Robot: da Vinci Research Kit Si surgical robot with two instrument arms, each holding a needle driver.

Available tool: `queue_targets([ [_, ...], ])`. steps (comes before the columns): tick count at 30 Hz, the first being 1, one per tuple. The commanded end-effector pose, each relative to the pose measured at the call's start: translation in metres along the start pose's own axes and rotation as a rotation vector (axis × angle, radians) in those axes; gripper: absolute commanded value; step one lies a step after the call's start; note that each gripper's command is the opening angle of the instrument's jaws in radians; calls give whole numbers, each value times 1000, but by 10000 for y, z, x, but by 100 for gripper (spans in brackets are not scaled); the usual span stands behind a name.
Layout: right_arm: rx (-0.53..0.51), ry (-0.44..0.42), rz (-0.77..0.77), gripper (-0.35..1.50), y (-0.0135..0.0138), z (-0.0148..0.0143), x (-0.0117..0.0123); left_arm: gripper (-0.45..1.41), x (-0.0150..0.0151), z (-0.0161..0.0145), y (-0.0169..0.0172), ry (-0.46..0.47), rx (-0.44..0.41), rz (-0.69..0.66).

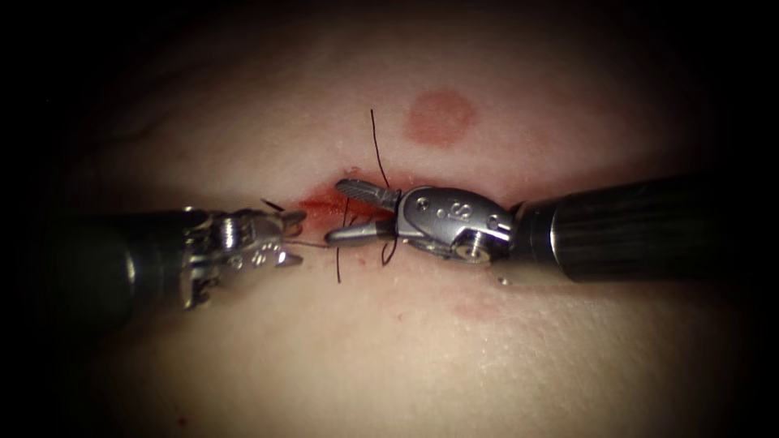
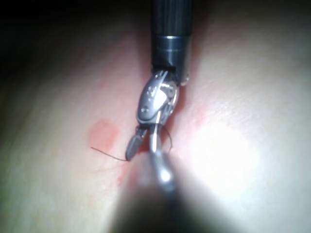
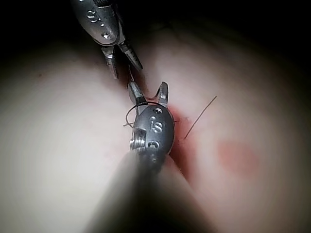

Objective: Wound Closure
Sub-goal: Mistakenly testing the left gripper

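On the tissue (image 1: 406, 349) the cut (image 1: 323, 203) lies wet with red fluid between the two tools. My right tool (image 1: 334, 211) comes in from the right, jaws spread wide over the cut and holding nothing. Dark thread (image 1: 377, 150) comes down from behind, crosses the base of those jaws and curls below them (image 1: 389, 253); the right wrist view shows this thread (image 3: 130, 114) looped at the tool's (image 3: 147, 85) wrist. My left tool (image 1: 300, 237) sits left of the cut, jaws apart. A fine strand (image 1: 310, 243) runs from it toward the right tool. I cannot make out the needle.
A round pink mark (image 1: 438, 118) lies behind the cut, to the right. A short thread end (image 1: 272, 204) sticks up by the left tool's upper jaw. A loose tail (image 1: 338, 272) hangs in front of the cut. The left tool (image 3: 127, 71) faces the right tool closely.
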Motion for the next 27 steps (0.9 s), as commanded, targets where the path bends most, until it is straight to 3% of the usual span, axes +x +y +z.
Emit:
queue_targets([
  [1,3,0,1,76,-3,6,-5,-35,3,10,1,-4,-5,26],
  [6,3,0,1,74,-3,5,-5,-35,1,9,3,-3,-1,107],
  [16,5,1,2,74,-4,5,-5,-35,7,-26,1,55,20,81],
  [20,5,1,1,74,-4,5,-5,-35,4,-35,9,90,68,186],
  [21,5,1,1,74,-4,5,-5,-35,2,-36,12,118,73,183],
  [23,7,1,1,74,-4,3,-6,-35,-12,-46,19,351,41,164],
  [24,7,1,1,74,-4,3,-6,-35,-12,-46,19,351,41,164],
  [27,7,1,1,74,-3,3,-6,-35,-30,-54,17,481,-12,116],
])
